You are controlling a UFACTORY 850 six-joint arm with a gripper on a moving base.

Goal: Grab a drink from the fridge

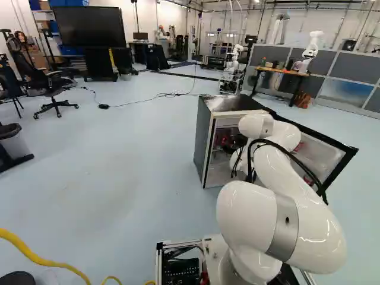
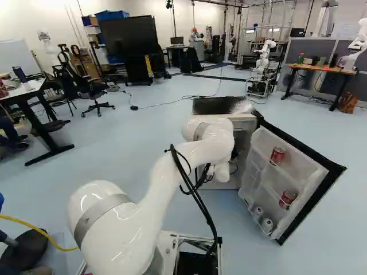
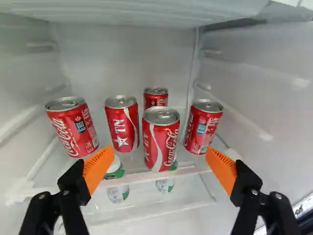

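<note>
Red can (image 3: 161,142) by the front edge of the shelf (image 3: 142,177): probably weighty, slick, thin-walled; best gripped gently mid-body. Those fingers (image 3: 98,169) stand wide.

The floor (image 1: 130,148) is smooth and pale blue. A white wall (image 2: 54,20) stands behind a large dark screen (image 1: 89,27). A wheeled office chair (image 1: 52,89) sits near the screen. Grey partition panels (image 1: 359,64) stand behind a wood-topped table (image 1: 278,70) with dark legs. A thin black cable (image 1: 136,103) crosses the floor.
</note>
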